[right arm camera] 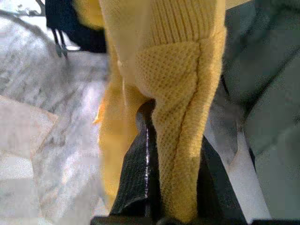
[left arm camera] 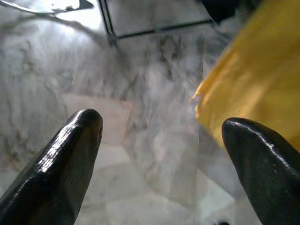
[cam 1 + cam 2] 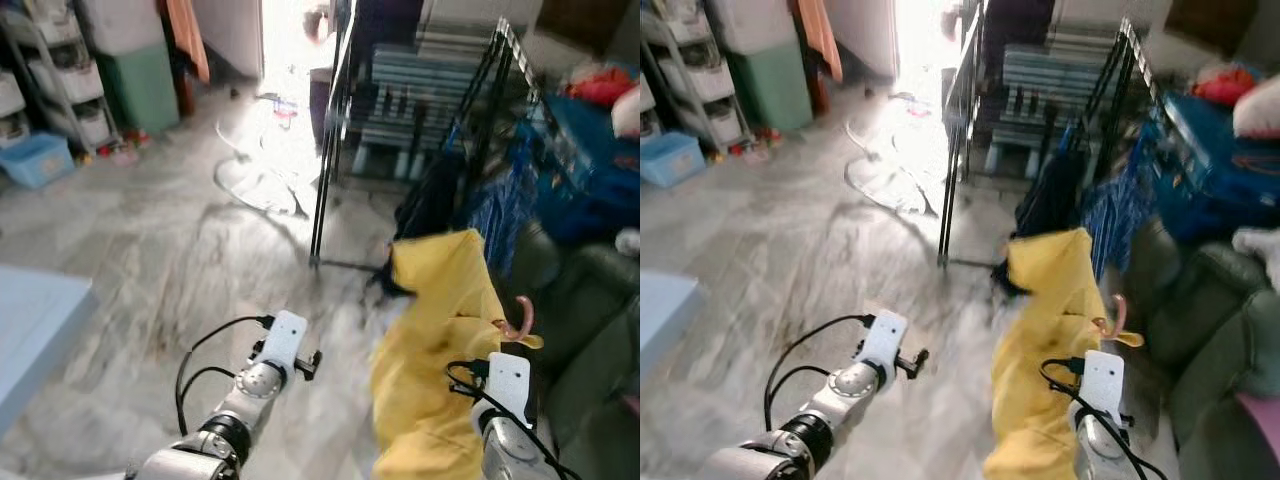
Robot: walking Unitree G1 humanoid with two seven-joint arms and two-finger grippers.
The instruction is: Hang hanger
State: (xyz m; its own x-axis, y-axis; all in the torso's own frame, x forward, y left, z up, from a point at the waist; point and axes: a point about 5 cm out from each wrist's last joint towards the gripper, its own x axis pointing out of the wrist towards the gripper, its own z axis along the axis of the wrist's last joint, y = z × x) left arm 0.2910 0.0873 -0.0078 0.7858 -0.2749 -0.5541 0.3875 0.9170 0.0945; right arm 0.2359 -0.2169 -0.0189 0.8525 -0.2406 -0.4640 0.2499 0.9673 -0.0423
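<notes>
A yellow knit garment (image 3: 440, 340) hangs on a pink hanger whose hook (image 3: 522, 318) sticks up at its right shoulder. My right gripper (image 1: 176, 178) is shut on a fold of the yellow knit, and the cloth covers most of its fingers (image 1: 136, 173). The right wrist (image 3: 507, 385) is low on the right, just under the hook. My left gripper (image 2: 161, 126) is open and holds nothing, low over the marble floor, left of the garment. Ahead stands a black clothes rack (image 3: 325, 150) with dark (image 3: 430, 200) and blue clothes (image 3: 505, 205) on it.
A grey-green sofa (image 3: 590, 300) is close on the right, with a blue pile (image 3: 590, 150) behind it. Plastic drawers (image 3: 60, 80), a blue basin (image 3: 35, 160) and a green bin (image 3: 140, 85) line the far left. A pale blue mattress edge (image 3: 30, 320) lies near left.
</notes>
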